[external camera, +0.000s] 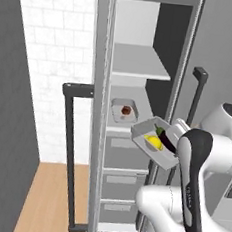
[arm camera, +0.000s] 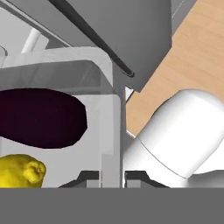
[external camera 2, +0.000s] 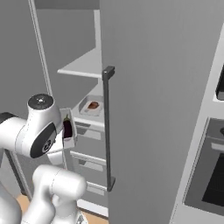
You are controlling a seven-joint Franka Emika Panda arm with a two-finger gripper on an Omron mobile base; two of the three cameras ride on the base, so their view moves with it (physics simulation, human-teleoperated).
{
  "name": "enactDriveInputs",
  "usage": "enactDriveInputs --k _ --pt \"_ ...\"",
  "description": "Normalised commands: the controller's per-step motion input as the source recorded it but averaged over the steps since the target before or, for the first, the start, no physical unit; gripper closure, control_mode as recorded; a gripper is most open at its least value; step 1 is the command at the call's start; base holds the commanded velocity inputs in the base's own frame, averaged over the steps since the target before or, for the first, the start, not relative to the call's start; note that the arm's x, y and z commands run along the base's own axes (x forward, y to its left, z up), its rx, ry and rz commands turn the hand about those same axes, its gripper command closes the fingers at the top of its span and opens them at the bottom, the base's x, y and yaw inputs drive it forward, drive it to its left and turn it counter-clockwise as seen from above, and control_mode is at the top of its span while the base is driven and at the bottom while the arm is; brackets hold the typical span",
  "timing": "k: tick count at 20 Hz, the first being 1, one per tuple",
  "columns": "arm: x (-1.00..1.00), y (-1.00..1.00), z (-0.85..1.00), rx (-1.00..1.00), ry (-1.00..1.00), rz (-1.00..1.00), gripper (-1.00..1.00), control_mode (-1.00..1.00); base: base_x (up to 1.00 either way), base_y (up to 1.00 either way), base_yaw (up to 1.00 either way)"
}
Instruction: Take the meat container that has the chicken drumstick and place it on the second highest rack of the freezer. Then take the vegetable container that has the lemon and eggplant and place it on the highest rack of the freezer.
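Lemon point(external camera: 154, 141) visible left base, hidden right; drumstick point(external camera 2: 92, 105) shelved.

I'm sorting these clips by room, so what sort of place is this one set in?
Most likely a rendered kitchen. An open freezer with white shelves and grey drawers holds a tray with a chicken drumstick. A black oven is built into the cabinet column beside it, and white tiles cover the wall.

Everything's looking flat and evenly lit, no glare or real hard shadows showing. The freezer point(external camera: 143, 65) interior is looking darker on the side wall, and edges are looking a bit soft and jaggy.
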Motion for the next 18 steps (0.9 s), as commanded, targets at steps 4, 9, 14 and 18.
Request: enactDriveInputs --k 4,9,14,18 --pt "0.00 0.00 0.00 0.00 0.00 0.00 1.00 1.00 0.61 0.49 -0.15" --pt "0.00 0.00 0.00 0.00 0.00 0.00 1.00 1.00 0.47 0.33 -0.16" --pt "0.34 0.37 0.34 -0.01 -0.07 -0.19 1.00 -1.00 0.00 0.00 0.00" --pt "0.51 0.37 0.71 -0.05 -0.12 -0.22 1.00 -1.00 0.00 0.00 0.00"
